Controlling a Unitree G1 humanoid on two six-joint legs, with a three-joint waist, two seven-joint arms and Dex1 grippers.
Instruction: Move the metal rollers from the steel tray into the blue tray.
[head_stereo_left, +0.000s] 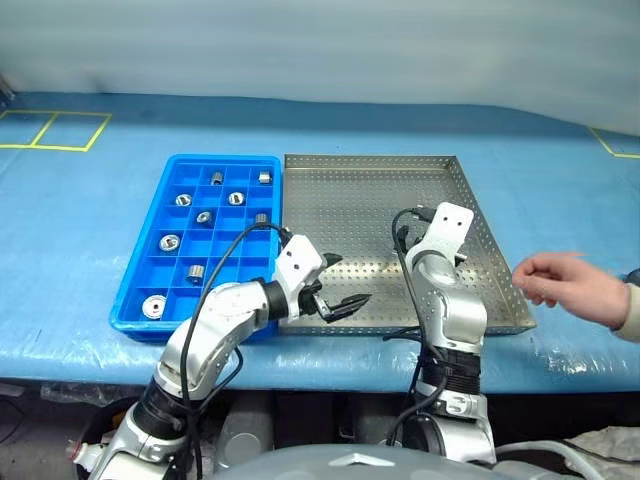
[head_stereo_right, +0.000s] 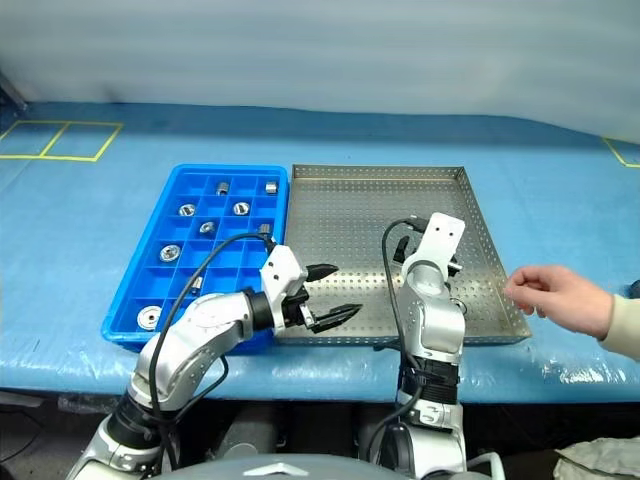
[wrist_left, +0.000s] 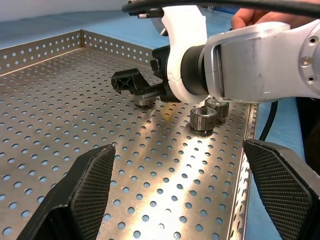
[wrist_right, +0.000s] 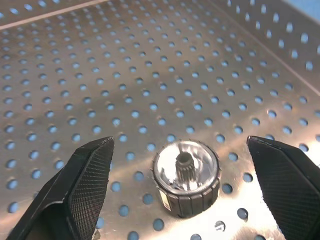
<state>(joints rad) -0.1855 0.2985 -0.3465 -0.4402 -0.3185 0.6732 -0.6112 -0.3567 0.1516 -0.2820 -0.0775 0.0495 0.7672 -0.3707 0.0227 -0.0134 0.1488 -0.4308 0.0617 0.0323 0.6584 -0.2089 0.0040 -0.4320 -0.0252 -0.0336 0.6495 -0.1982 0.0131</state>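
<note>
right end effector (wrist_right: 182, 185) released, jaws spread either side of one upright metal roller (wrist_right: 186, 176) on the steel tray (wrist_right: 150, 75); left end effector (head_stereo_left: 340, 290) released too, farther off.

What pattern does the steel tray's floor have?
The steel tray is silvery metal, dotted with regular rows of small round holes; clearest in the right wrist view.
</note>
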